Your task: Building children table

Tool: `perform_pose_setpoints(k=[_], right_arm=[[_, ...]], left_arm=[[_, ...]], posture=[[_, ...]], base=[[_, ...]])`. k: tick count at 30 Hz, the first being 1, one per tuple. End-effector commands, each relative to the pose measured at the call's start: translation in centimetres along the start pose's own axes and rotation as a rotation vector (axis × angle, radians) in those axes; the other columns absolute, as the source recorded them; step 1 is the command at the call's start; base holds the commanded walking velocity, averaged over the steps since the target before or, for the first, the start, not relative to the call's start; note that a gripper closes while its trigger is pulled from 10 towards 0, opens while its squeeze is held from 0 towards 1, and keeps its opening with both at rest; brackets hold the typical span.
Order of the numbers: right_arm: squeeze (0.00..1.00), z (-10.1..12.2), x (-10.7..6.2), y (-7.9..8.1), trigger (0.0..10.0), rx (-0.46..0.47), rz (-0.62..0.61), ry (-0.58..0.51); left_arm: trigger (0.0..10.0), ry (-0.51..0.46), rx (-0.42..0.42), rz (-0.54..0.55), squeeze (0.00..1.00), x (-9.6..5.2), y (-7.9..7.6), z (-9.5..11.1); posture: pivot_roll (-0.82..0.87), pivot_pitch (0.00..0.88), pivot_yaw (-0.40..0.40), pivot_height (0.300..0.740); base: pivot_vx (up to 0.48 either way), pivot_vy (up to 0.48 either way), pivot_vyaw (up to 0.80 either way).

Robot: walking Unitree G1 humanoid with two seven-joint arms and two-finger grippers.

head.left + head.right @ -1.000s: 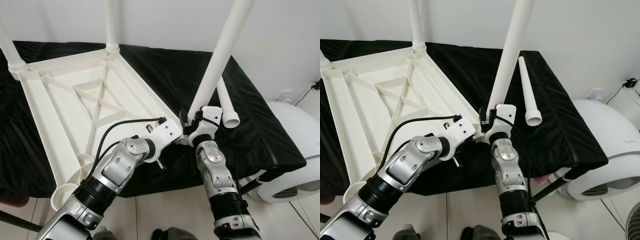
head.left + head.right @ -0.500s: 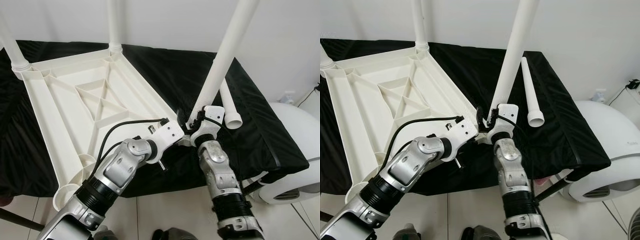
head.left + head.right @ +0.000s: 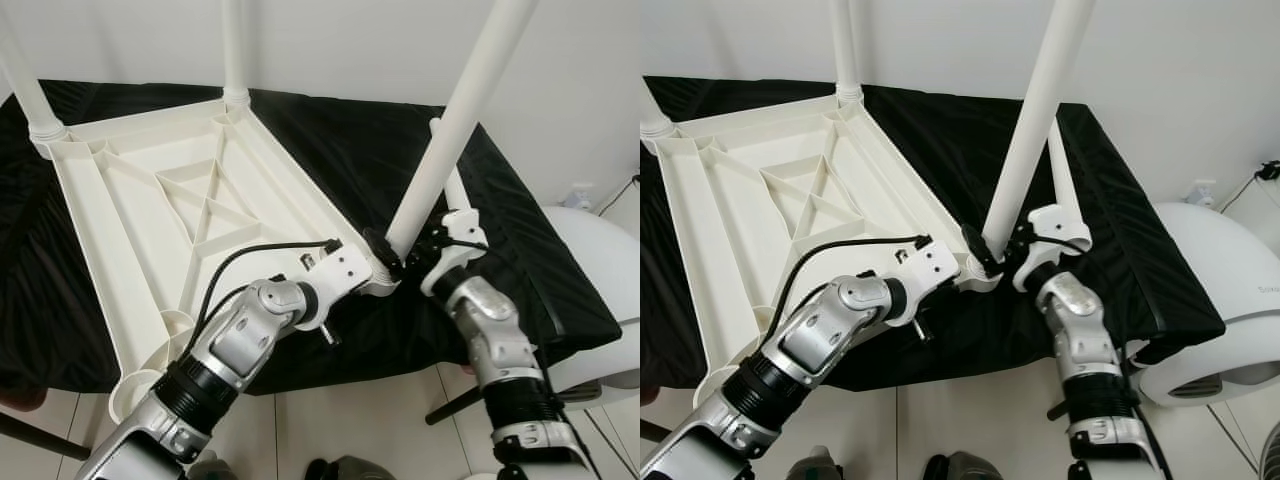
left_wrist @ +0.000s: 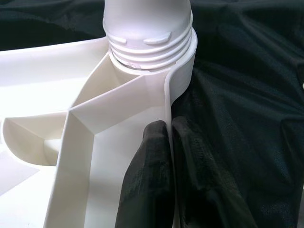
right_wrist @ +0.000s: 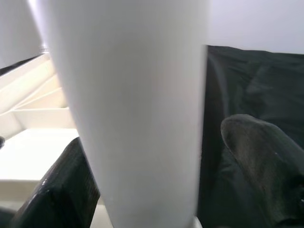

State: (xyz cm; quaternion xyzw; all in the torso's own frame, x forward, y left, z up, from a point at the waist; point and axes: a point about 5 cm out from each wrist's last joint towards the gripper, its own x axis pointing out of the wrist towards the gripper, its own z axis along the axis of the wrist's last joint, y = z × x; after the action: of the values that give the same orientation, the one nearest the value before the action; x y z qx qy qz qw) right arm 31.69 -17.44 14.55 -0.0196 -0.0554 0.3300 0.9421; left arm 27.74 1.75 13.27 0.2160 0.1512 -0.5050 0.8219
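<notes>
The white table top lies upside down on a black-covered surface. Two legs stand screwed in at its far corners. At the near right corner a third white leg stands tilted in the threaded socket, with several threads showing. My right gripper is open around this leg just above the socket, one finger on each side. My left gripper is shut on the table top's rim beside that socket. A loose fourth leg lies on the cloth behind the tilted one.
The black cloth drops off at the front and right edges. A round white appliance sits on the tiled floor to the right. A white wall rises close behind the work surface.
My right arm has swung out to the right of the leg while its gripper stays at the leg's base. The left gripper keeps its hold on the rim. The camera shifted slightly.
</notes>
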Motion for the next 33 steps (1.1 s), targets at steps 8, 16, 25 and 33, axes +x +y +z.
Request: perform_pose_setpoints(k=[8,16,25,33], right_arm=[[0.0,-0.1,-0.6,-1.3,10.0,-0.033,0.168,0.062],[0.0,-0.1,-0.3,-2.5,10.0,-0.051,0.206,0.097],[0.0,-0.4,-0.2,-2.6,0.0,-0.061,0.276,0.116],[0.0,-0.6,-0.7,-2.4,1.6,-0.053,0.309,0.117]], left_arm=[[10.0,-0.058,0.034,-0.044,0.0,0.0,-0.5,1.5],[10.0,-0.059,0.04,-0.045,0.0,-0.1,-0.4,1.6],[10.0,-0.064,0.036,-0.048,0.0,0.1,-0.6,1.6],[10.0,-0.064,0.036,-0.052,0.0,0.1,-0.7,1.6]], posture=[[0.04,0.0,-0.101,0.74],[0.05,0.0,-0.096,0.74],[0.04,0.0,-0.101,0.74],[0.04,0.0,-0.101,0.74]], base=[[0.0,0.0,0.0],[0.0,0.0,0.0],[0.0,0.0,0.0],[0.0,0.0,0.0]])
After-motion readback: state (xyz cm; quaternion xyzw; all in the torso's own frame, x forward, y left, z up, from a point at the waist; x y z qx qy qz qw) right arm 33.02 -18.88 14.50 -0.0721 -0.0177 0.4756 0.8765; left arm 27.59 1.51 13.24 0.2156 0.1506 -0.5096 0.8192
